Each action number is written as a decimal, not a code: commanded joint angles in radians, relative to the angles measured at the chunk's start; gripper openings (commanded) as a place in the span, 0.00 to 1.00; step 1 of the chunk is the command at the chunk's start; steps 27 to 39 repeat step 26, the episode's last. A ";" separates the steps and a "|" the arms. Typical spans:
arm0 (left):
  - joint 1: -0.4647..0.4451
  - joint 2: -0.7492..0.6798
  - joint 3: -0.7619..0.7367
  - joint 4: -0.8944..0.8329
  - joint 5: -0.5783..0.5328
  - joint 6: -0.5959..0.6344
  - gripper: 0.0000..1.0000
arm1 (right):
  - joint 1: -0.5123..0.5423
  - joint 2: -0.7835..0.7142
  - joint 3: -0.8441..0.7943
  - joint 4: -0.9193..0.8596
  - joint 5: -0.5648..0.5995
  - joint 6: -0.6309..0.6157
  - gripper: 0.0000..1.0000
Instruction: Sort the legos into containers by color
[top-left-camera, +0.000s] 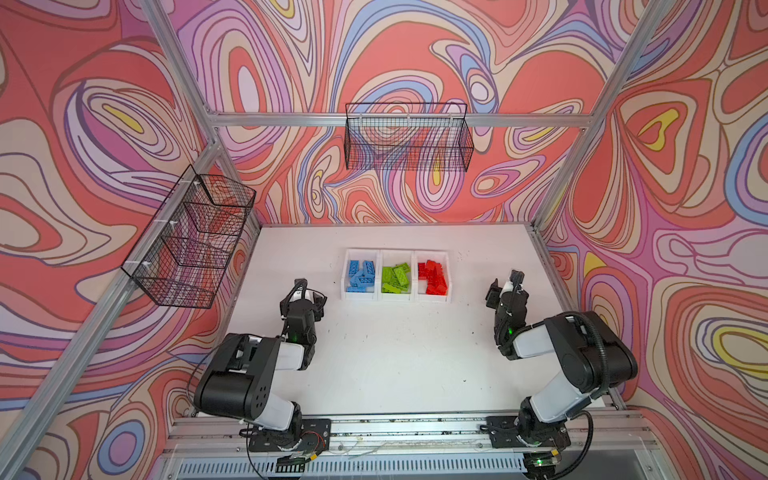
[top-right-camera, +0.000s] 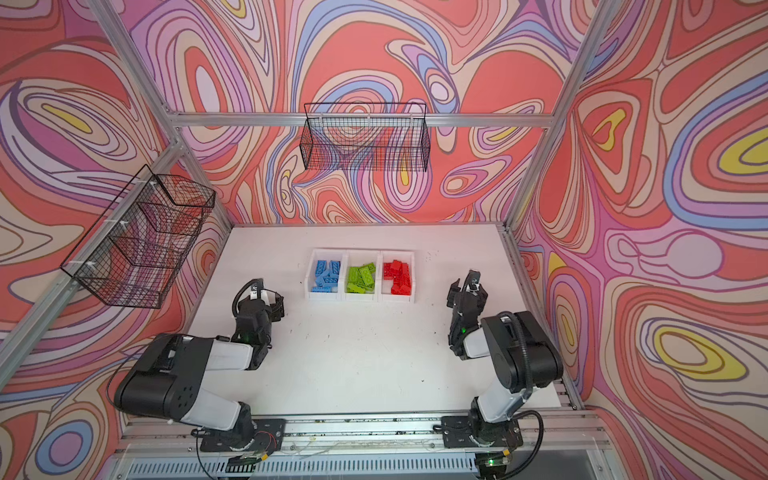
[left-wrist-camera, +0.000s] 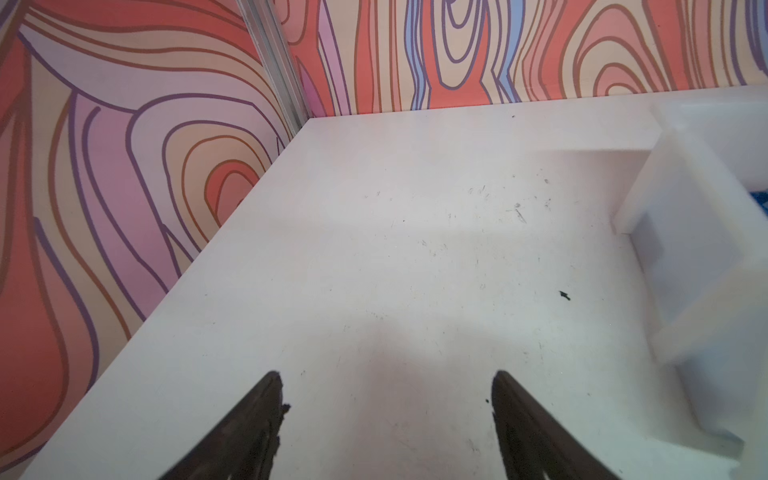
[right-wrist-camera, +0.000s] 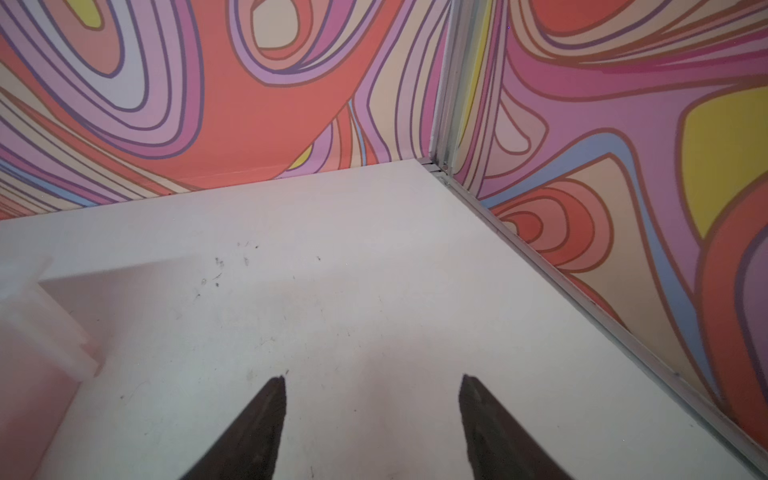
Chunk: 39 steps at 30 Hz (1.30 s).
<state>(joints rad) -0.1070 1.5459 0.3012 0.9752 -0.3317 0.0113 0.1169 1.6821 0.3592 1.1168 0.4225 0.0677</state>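
Running left to right across the far middle of the desk, in both top views, the row of three containers sets each bin's long axis from the near edge toward the back wall. Blue legos fill the left bin, green legos the middle, red legos the right, bricks jumbled at mixed angles. The left arm and right arm flank the row, apart from it; black wire baskets hang on the walls. From the left wrist, the left fingers stand wide apart, gripping nothing, over bare desk, a bin wall near. From the right wrist, the right fingers spread wide, likewise empty, a bin corner near.
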 joint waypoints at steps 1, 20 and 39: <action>0.012 0.006 0.047 -0.002 0.103 0.011 0.82 | -0.036 0.018 -0.010 0.068 -0.106 -0.009 0.72; 0.051 0.002 0.069 -0.062 0.153 -0.018 1.00 | -0.045 0.032 0.025 0.028 -0.155 -0.026 0.98; 0.052 0.002 0.068 -0.058 0.152 -0.017 1.00 | -0.045 0.028 0.020 0.039 -0.150 -0.031 0.98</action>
